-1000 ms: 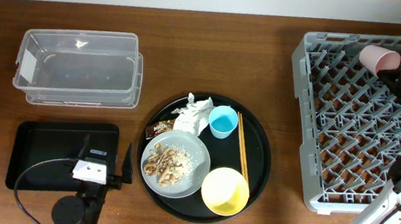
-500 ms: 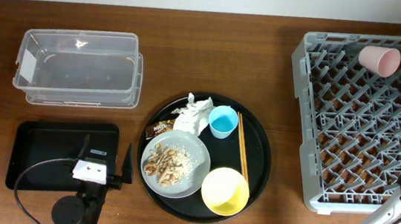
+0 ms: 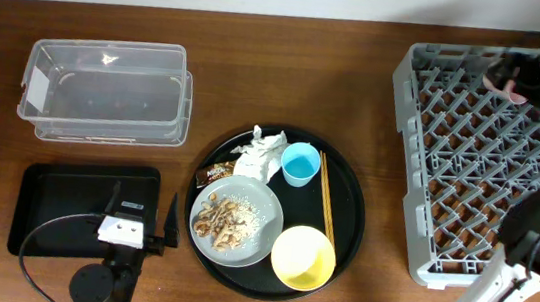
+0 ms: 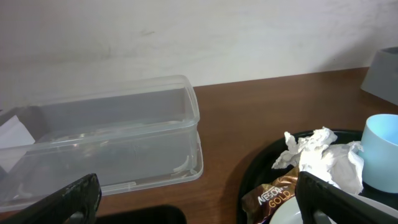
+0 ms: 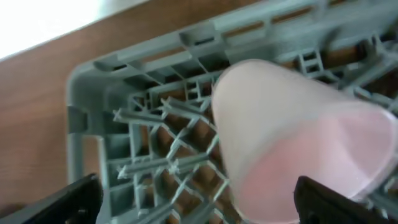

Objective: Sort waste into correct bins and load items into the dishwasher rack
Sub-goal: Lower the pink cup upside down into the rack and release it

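Pink cup (image 5: 292,124) is lying on its side near the rack's (image 5: 81,87) far-left corner, between the released right claw's (image 5: 199,196) spread fingers; blue cup (image 3: 300,163) is sitting well left, nearer the released left claw (image 3: 171,229).

Ahead of the spread left fingers (image 4: 336,196), a strip of bare worktop (image 4: 224,118) is offered for passage. To the left of them the way is barred by the clear tub (image 4: 112,137); to the right it is crowded by the napkin (image 4: 323,155), wrapper (image 4: 273,196) and blue cup (image 4: 382,149). The gap between the right fingers (image 5: 56,199) is filled by the pink cup (image 5: 292,143), and the rack wall (image 5: 124,62) is met just beyond.
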Available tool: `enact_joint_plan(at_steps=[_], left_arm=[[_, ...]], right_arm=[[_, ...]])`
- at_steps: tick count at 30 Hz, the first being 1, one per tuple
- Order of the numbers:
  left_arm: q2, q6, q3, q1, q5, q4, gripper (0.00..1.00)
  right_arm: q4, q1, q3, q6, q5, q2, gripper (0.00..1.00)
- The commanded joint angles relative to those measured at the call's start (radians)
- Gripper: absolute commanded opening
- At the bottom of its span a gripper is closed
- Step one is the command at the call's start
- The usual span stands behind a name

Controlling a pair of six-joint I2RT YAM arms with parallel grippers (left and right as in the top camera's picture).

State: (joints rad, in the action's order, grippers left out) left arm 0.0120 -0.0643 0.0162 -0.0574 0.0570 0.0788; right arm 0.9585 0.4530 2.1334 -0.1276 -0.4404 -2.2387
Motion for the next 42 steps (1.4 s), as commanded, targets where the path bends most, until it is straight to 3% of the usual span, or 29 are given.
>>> enact_joint_plan(at_steps=[1, 5, 9, 11, 13, 21, 28, 35, 42], left_arm=[[-0.006, -0.016, -0.008, 0.005, 0.014, -0.003, 0.99], [-0.006, -0.016, -0.008, 0.005, 0.014, -0.003, 0.99], [-0.006, -0.016, -0.008, 0.005, 0.014, -0.003, 0.99], [-0.006, -0.016, -0.008, 0.005, 0.014, -0.003, 0.99], [-0.006, -0.016, -0.008, 0.005, 0.014, -0.003, 0.99], [-0.006, -0.016, -0.008, 0.005, 0.014, -0.003, 0.99], [-0.006, -0.016, -0.008, 0.005, 0.014, -0.003, 0.99], [-0.006, -0.016, -0.008, 0.005, 0.014, -0.003, 0.99], [-0.006, -0.016, -0.008, 0.005, 0.014, -0.003, 1.00]], right_arm=[[-0.048, -0.069, -0.002, 0.017, 0.137, -0.024, 0.98], [-0.071, -0.119, -0.002, 0.059, 0.326, -0.040, 0.82], [-0.064, -0.132, -0.002, 0.058, 0.444, -0.074, 0.77], [-0.054, -0.130, -0.002, 0.059, 0.446, -0.082, 0.60], [-0.047, -0.122, -0.002, 0.071, 0.446, -0.081, 0.33], [-0.014, -0.081, 0.006, 0.111, 0.317, 0.006, 0.05], [0.017, 0.044, 0.005, 0.098, -0.095, 0.029, 0.04], [0.021, 0.199, -0.019, -0.166, -0.750, 0.006, 0.04], [-0.042, 0.208, -0.068, -0.187, -0.805, -0.080, 0.04]])
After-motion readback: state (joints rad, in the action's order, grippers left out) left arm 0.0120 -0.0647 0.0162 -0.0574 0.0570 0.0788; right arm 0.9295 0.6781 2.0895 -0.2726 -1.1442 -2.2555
